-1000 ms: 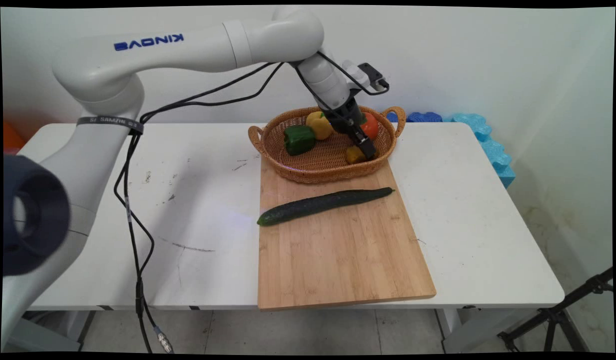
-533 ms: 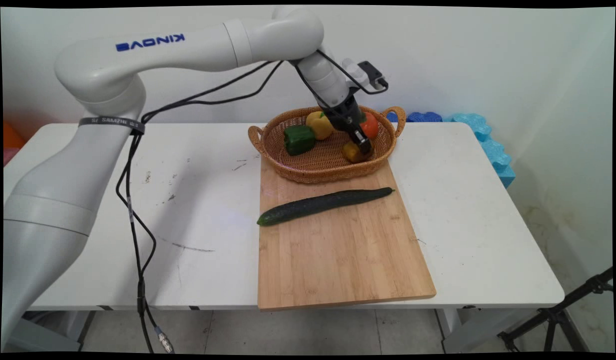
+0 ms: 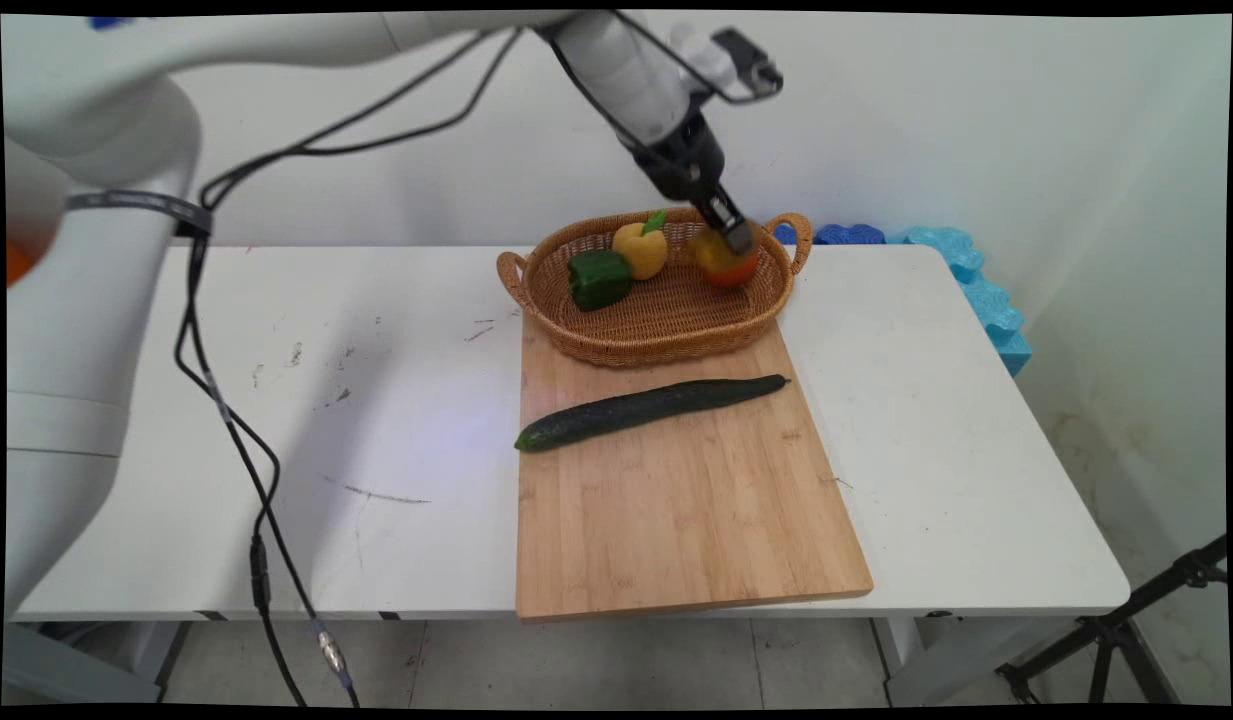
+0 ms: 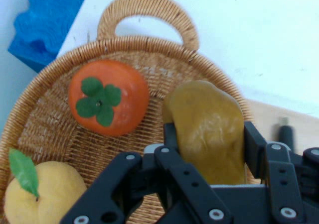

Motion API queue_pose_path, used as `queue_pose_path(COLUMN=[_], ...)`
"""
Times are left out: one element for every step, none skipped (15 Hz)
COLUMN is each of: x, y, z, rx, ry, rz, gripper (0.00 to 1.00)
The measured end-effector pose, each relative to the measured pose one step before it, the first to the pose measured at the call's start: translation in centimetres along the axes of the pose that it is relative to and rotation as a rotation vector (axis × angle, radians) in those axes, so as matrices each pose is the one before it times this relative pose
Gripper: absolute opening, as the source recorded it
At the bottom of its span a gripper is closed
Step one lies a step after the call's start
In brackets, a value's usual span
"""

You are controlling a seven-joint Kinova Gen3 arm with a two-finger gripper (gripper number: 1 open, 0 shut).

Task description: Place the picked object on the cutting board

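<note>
No lettering, label or number can be read on anything in either view.

One basket (image 3: 616, 340), one cutting board (image 3: 676, 500), one cucumber (image 3: 646, 409). One green pepper (image 3: 596, 279), one yellow fruit (image 3: 640, 249), one persimmon (image 4: 108, 98), one brown potato (image 4: 208, 129).
</note>
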Motion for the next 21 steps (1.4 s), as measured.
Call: queue_pose_path(x=[0.278, 0.183, 0.118, -0.003, -0.096, -0.237, -0.342, -0.344, -0.256, -0.414, -0.285, -0.433, -0.524, -0.533, -0.553, -0.471, -0.622, -0.620, -0.534, -0.599, -0.481], y=[0.731, 0.685, 0.933, 0.995, 0.912, 1.131, 1.152, 0.989, 0.654, 0.928, 0.592, 0.829, 0.866, 0.731, 0.621, 0.453, 0.406, 0.356, 0.290, 0.322, 0.277], z=[-2.072, -1.685, -1.760, -1.547, -1.131, -1.084, -0.788, -0.466, -0.212, -0.182, -0.006, 0.108, 0.308, 0.510, 0.641, 0.653, 0.893, 0.987, 0.896, 1.129, 1.000], rx=[-0.00269, -0.00424, -0.00688, -0.00837, -0.00745, -0.00912, -0.00889, -0.00705, -0.00442, -0.00534, -0.00340, -0.00410, -0.00390, -0.00236, -0.00109, -0.00090, -0.00034, -0.00171, -0.00267, -0.00392, -0.00460], ry=[0.01568, 0.01265, 0.01197, 0.00972, 0.00666, 0.00469, 0.00251, 0.00074, -0.00069, -0.00144, -0.00194, -0.00264, -0.00451, -0.00461, -0.00489, -0.00471, -0.00619, -0.00572, -0.00518, -0.00572, -0.00452], rz=[0.00119, 0.00069, 0.00271, 0.00240, 0.00297, 0.00556, 0.00636, 0.00621, 0.00481, 0.00698, 0.00471, 0.00732, 0.00900, 0.00851, 0.00897, 0.00771, 0.00866, 0.00905, 0.00748, 0.00799, 0.00615], gripper=[0.00, 0.00, 0.00, 0.00, 0.00, 0.00, 0.00, 0.00, 0.00, 0.00, 0.00, 0.00, 0.00, 0.00, 0.00, 0.00, 0.00, 0.00, 0.00, 0.00, 0.00])
